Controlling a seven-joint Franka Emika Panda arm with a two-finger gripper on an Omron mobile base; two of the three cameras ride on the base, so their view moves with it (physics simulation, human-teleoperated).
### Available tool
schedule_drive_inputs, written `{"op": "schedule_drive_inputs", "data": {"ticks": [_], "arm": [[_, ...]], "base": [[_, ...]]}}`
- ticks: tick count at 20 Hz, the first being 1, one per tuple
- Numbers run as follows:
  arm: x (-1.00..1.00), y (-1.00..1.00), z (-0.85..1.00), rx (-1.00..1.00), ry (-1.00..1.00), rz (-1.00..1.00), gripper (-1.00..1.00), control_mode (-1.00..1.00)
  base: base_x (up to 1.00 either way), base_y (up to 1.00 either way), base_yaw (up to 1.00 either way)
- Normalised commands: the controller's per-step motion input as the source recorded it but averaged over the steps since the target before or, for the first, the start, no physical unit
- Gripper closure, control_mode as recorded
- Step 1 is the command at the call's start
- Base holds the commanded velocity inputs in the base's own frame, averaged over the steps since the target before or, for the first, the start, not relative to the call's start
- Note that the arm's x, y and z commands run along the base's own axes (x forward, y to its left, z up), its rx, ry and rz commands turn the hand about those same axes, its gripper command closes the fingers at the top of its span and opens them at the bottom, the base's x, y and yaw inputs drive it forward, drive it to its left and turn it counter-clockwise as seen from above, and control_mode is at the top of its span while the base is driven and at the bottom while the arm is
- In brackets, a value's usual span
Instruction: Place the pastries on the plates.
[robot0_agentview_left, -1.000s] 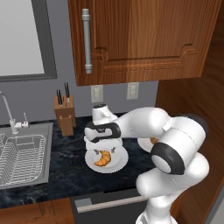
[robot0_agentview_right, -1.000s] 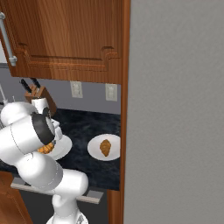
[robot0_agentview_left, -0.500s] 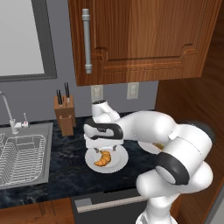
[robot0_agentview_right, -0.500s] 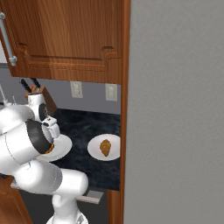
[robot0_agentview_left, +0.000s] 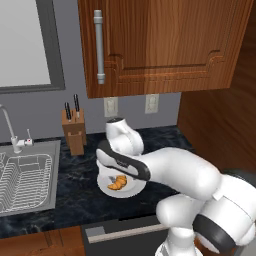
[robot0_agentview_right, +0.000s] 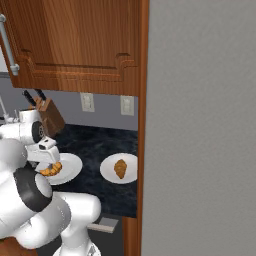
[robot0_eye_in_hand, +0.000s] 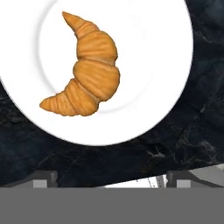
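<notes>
Two round white flat plates sit side by side on a dark marbled stone counter (robot0_agentview_right: 95, 145), and each carries one small golden-brown pastry, so the task looks finished or very nearly so. The crescent-curved croissant (robot0_eye_in_hand: 85, 70) lies flat near the middle of the left white plate (robot0_eye_in_hand: 166, 78), well inside its shallow rim, where it cannot roll off. Its crust is glossy orange-brown with ridged bands across a fat middle, tapering to two pointed horns. From the right base view, the straighter oval croissant (robot0_agentview_right: 120, 168) rests at the centre of the right white plate (robot0_agentview_right: 107, 172), darker and stubbier, with a ridged top.

The robot's two-finger gripper (robot0_eye_in_hand: 111, 177) hangs just above the left plate. Its small dark fingertips (robot0_eye_in_hand: 43, 177) stand spread wide apart at the bottom of the hand view, with nothing between them and clear of the pastry, which fits a release onto the plate. In the left base view the white arm reaches low across the counter and covers much of that plate, leaving the croissant and the plate's front rim showing beneath it.

Behind the plates, a wooden knife block (robot0_agentview_left: 74, 131) with dark handles stands against the grey wall. A steel sink (robot0_agentview_left: 27, 182) lies to the far left, and brown wooden cabinets (robot0_agentview_left: 160, 45) hang above.
</notes>
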Motion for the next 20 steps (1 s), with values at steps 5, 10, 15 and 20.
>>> {"op": "schedule_drive_inputs", "data": {"ticks": [5,10,15,20], "arm": [[-0.59,-0.09,0.57,0.01,0.00,0.00,-1.00,-1.00],[-0.68,-0.23,0.66,0.00,0.00,0.00,-1.00,-1.00],[-0.81,-0.27,0.56,0.00,0.00,0.00,-1.00,-1.00],[-0.75,-0.29,0.55,0.00,0.00,0.00,-1.00,-1.00]], "base": [[0.00,0.00,0.00],[0.00,0.00,0.00],[0.00,0.00,0.00],[0.00,0.00,0.00]]}}
